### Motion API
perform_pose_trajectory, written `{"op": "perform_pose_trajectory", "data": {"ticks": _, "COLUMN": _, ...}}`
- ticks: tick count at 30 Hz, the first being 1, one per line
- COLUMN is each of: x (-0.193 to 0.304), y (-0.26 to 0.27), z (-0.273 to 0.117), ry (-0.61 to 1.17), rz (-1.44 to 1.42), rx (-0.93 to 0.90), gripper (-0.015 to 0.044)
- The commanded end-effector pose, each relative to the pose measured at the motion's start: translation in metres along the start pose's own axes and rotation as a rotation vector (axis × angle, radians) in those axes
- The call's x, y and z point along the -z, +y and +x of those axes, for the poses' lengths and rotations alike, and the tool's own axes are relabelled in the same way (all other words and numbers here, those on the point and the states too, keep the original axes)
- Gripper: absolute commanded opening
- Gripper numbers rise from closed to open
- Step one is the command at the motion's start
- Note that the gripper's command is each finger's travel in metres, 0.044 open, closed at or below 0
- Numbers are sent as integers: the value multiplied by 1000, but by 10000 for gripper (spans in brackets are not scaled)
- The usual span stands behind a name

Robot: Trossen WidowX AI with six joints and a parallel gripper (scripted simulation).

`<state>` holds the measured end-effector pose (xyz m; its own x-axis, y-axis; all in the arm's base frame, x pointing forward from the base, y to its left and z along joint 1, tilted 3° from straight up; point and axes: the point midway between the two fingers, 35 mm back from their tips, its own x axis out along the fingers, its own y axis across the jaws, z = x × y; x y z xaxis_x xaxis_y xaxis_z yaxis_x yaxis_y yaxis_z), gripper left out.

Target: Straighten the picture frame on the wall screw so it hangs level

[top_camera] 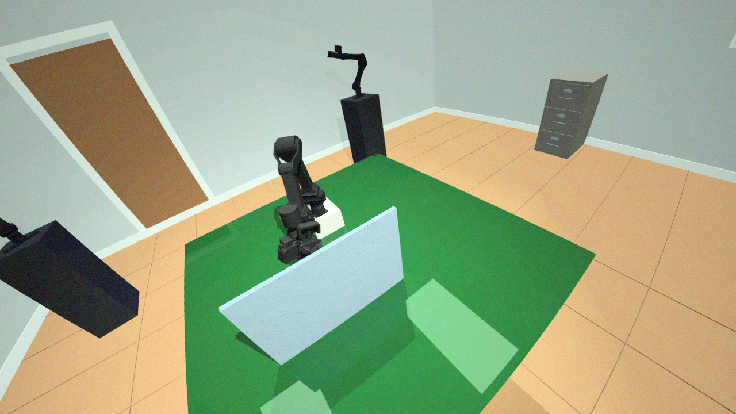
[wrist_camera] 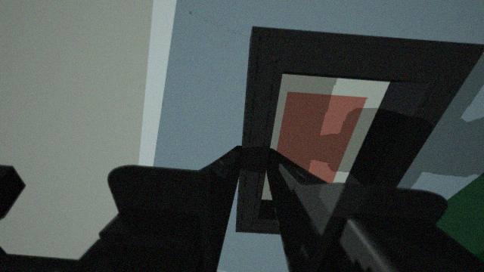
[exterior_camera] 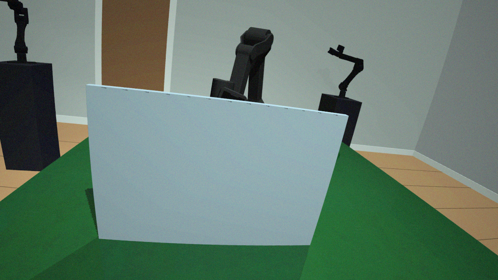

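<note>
The picture frame (wrist_camera: 340,53), dark with a pale mat and a red centre, is against the pale blue wall panel (top_camera: 355,278) (exterior_camera: 209,167) (wrist_camera: 204,94) in the wrist view. My gripper (wrist_camera: 253,152) is shut on the frame's bar nearest the panel's top edge, one finger on each side of it. The fingers cover part of this bar and the picture. In the top and exterior views the panel hides the frame and my fingertips. The screw and the notched strip are not visible. I cannot tell reliably from this slanted view how level the frame is.
A green mat (top_camera: 463,231) (exterior_camera: 376,209) lies under the panel. My arm (top_camera: 293,190) (exterior_camera: 240,73) stands behind the panel on a white base (top_camera: 330,222). Two dark pedestals with other arms stand at the sides. A grey cabinet (top_camera: 563,115) stands farther back.
</note>
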<state>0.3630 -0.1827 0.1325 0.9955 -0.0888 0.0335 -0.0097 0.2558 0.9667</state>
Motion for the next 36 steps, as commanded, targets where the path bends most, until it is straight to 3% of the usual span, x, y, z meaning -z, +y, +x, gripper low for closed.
{"op": "perform_pose_trajectory", "data": {"ticks": 1, "x": 0, "y": 1, "z": 0, "ry": -2, "rz": -5, "rx": 2, "gripper": 0}}
{"op": "perform_pose_trajectory", "data": {"ticks": 36, "x": 0, "y": 10, "z": 0, "ry": -2, "rz": -5, "rx": 1, "gripper": 0}}
